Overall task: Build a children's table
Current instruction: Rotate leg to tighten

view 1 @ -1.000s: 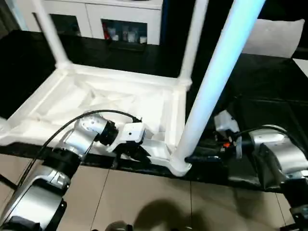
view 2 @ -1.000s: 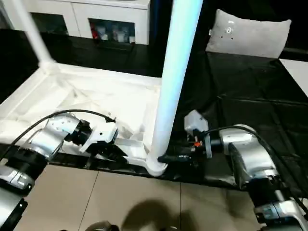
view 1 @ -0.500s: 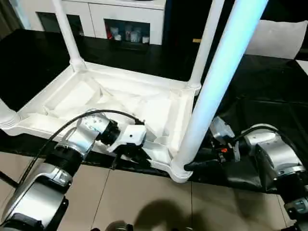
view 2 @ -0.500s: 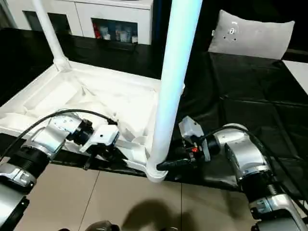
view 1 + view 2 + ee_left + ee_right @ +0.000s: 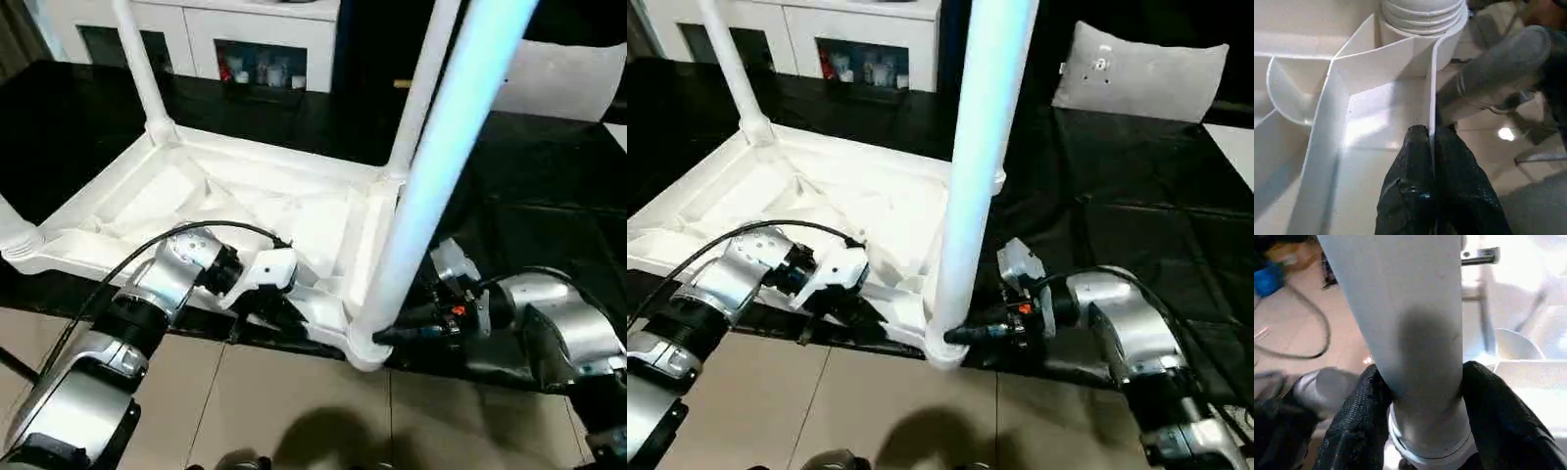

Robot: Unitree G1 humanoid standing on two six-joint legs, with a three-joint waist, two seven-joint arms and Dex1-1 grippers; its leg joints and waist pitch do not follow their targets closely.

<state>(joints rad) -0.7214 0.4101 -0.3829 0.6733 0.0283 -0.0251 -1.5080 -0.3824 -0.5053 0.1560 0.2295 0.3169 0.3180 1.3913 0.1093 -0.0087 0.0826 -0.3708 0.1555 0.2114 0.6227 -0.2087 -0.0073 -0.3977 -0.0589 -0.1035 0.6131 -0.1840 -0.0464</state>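
Note:
The children's table lies upside down, its white ribbed tabletop (image 5: 157, 196) on black cloth. A tapered white leg (image 5: 431, 166) stands in the near right corner socket (image 5: 364, 345). My right gripper (image 5: 1422, 396) is shut around this leg's base, one black finger (image 5: 1359, 423) on each side of the tube. My left gripper (image 5: 1431, 142) is shut on the tabletop's thin front rim (image 5: 1432, 88), just beside that socket. Two more legs (image 5: 142, 69) (image 5: 421, 88) rise from the far corners. At the near left corner, a further leg base (image 5: 12, 233) shows.
A white cabinet with glass doors (image 5: 260, 39) stands behind the table. A flat grey-white cushion panel (image 5: 1136, 73) lies at the back right on the black cloth (image 5: 549, 196). Tiled floor (image 5: 294, 392) lies in front, below the tabletop's near edge.
My right gripper's fingers have closed in on the base of the near right leg. The left gripper keeps its grip on the rim. The camera has shifted slightly.

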